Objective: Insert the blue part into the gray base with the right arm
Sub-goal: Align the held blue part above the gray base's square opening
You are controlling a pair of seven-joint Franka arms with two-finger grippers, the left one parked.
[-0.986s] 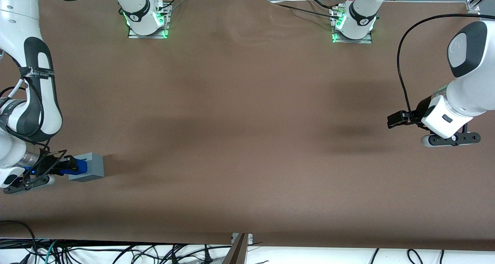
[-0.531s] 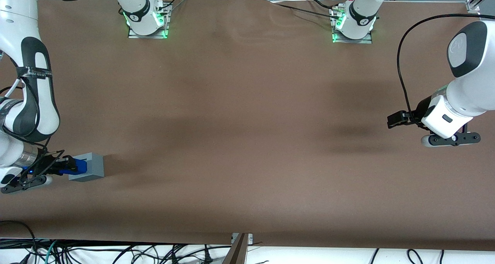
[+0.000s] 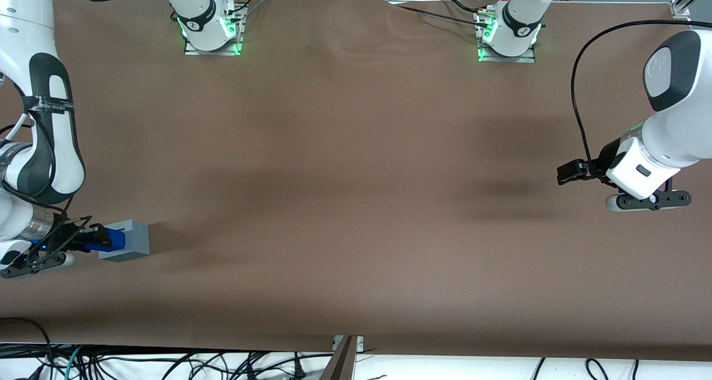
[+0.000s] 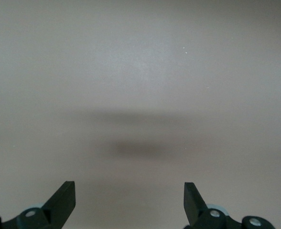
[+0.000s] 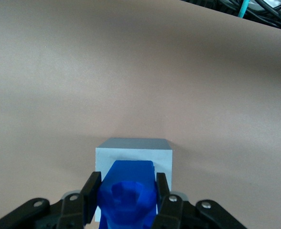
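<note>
The jaws of the gripper (image 5: 127, 198) stand a little way apart, one finger (image 5: 91, 196) against each side of the blue part (image 5: 128, 193), so they look closed on it and carrying it. Seen from the wrist, the part hangs squarely between the fingers, bumpy face toward the camera, directly over the top of the gray base (image 5: 134, 156), its flat end lying within the outline of that top face. Whether it has already entered the recess or sits just above the rim cannot be told; it hides the opening. In the front view the same group sits at the working arm's end of the table (image 3: 356, 202): the gripper (image 3: 92, 237) reaches in from the table's edge, the blue part (image 3: 114, 239) shows over the base's top, and the gray base (image 3: 133, 241) rests on the brown cloth, farther from that camera than the right arm (image 3: 47, 129) that rises above it. The relation that matters is the line from jaws to base: the part's long axis runs along the fingers and points straight down into the block, so my judgement is that the coming move calls for a straight push along that axis, with no sideways correction if the edges stay parallel.
</note>
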